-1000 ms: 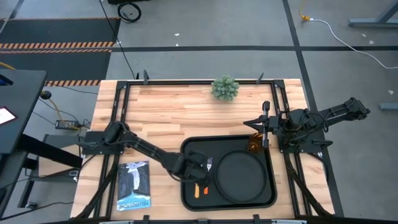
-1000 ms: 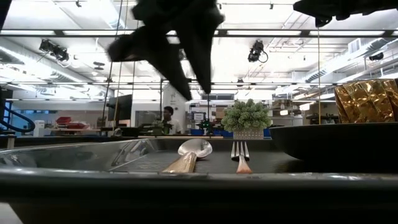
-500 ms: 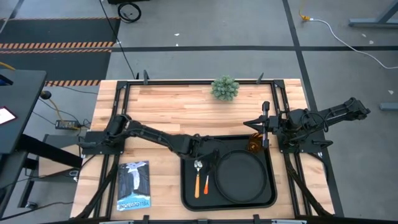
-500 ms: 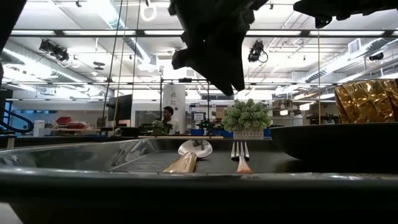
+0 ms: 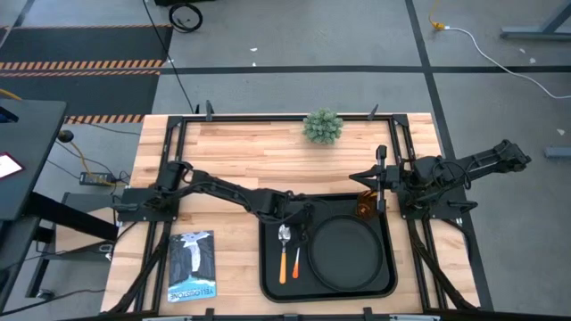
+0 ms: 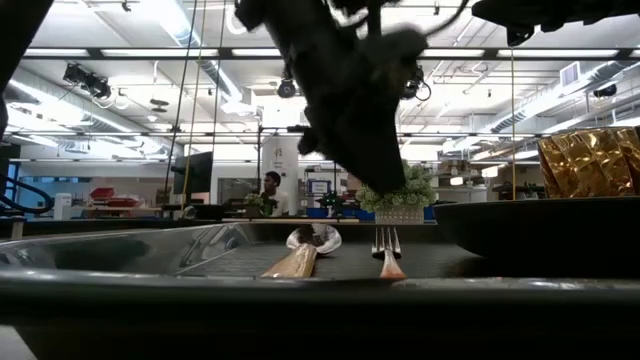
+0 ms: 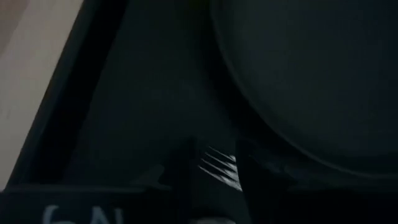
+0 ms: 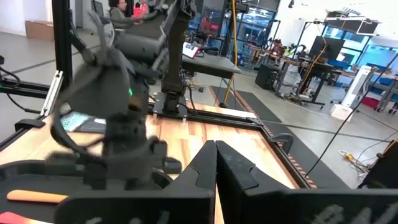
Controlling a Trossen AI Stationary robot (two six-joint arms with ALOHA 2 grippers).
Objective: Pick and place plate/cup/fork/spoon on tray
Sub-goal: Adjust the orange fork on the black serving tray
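Observation:
The black tray (image 5: 268, 285) lies at the table's near middle. In it the round black plate (image 5: 348, 254) sits at the right, and the spoon (image 5: 284, 251) and fork (image 5: 297, 257) lie side by side at the left, handles toward the near edge. The amber cup (image 5: 364, 208) stands in the tray's far right corner. My left gripper (image 5: 301, 214) hovers open over the tray's far left part, above the fork's tines (image 7: 221, 165), touching nothing. My right gripper (image 5: 380, 178) is shut and waits beyond the cup, off the tray's far right corner.
A green spiky plant ball (image 5: 322, 126) stands at the table's far edge. A booklet (image 5: 193, 265) lies on the wood to the left of the tray. Bare wood lies between the tray and the plant. A person (image 6: 270, 187) sits far back in the room.
My left gripper has moved from above the spoon's bowl toward the table's far edge and a little to the right, staying above the tray. The spoon, partly hidden under it in the high view before, now shows lying whole in the tray.

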